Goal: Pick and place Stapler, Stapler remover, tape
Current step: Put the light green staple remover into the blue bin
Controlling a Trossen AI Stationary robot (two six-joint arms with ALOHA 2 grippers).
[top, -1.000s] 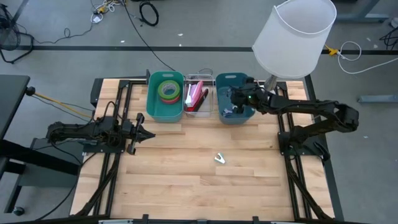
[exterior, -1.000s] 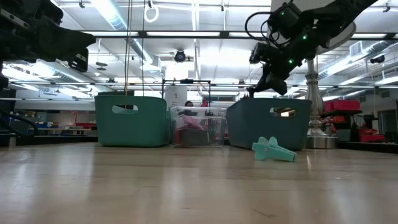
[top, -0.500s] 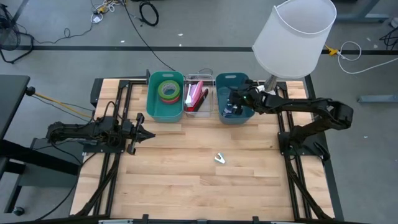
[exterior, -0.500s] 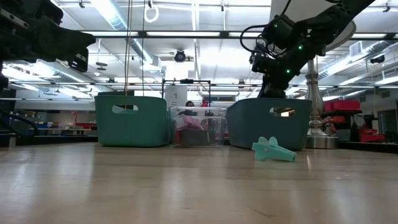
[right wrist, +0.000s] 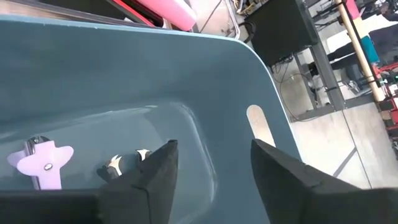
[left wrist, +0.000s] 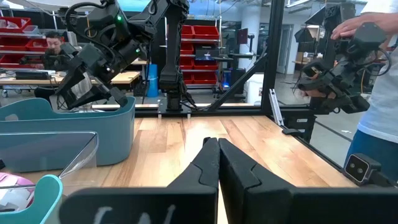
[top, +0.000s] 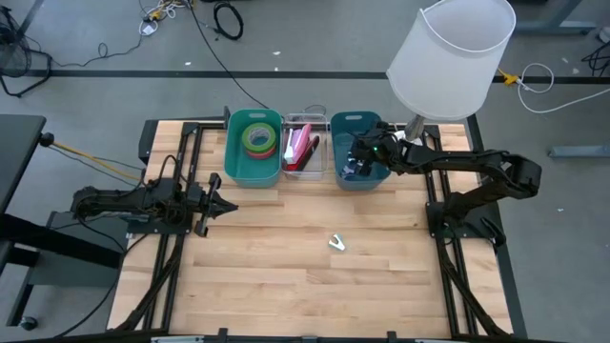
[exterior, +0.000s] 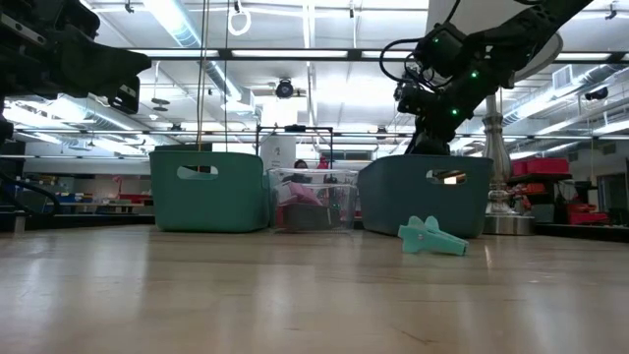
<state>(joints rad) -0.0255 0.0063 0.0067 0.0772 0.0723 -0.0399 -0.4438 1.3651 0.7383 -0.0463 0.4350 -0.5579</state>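
Note:
My right gripper (right wrist: 214, 165) hangs open inside the blue bin (top: 360, 162) with nothing between its fingers. On the bin's floor lie a lavender staple remover (right wrist: 42, 163) and a darker one with white jaws (right wrist: 127, 163). A mint staple remover (top: 337, 242) rests on its side on the wooden table, in front of the blue bin. Rolls of tape (top: 257, 138) lie in the teal bin (top: 238, 167), and a pink stapler (top: 303, 148) lies in the clear bin (top: 307, 171). My left gripper (left wrist: 217, 155) waits shut at the table's left.
The three bins stand side by side along the table's far edge. A white lamp shade (top: 453, 57) stands high at the far right, above my right arm. Bare wood stretches from the bins to the near edge around the mint remover (exterior: 432, 237).
My right gripper has sunk from above the blue bin's rim down into the bin and rolled a little. The mint remover on the table and the left arm have kept still.

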